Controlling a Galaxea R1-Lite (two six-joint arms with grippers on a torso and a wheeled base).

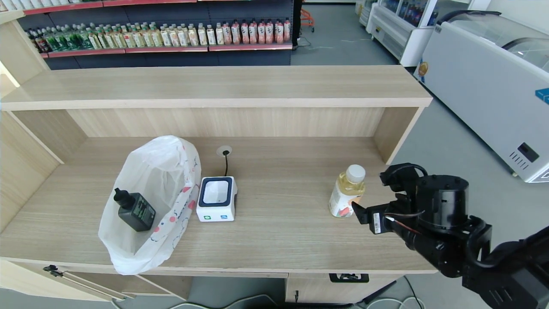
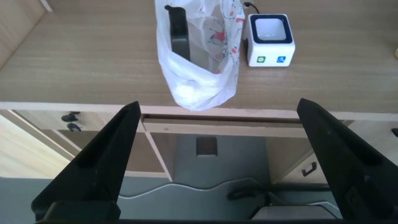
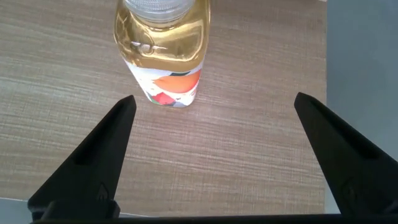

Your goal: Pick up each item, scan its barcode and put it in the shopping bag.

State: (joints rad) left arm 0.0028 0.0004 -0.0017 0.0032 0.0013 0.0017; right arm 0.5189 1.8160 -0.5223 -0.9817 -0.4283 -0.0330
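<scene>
my right hand (image 3: 214, 102) hangs released, low beside the upright bottle (image 1: 347, 193) at the surface's (image 1: 279, 231) right end; its label is white and orange; my left hand (image 2: 219, 104), also released, faces the bag (image 1: 146, 240)

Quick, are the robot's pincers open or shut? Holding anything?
Left pincer: open, holding nothing.
Right pincer: open, holding nothing; the bottle stands near it, not gripped.
</scene>
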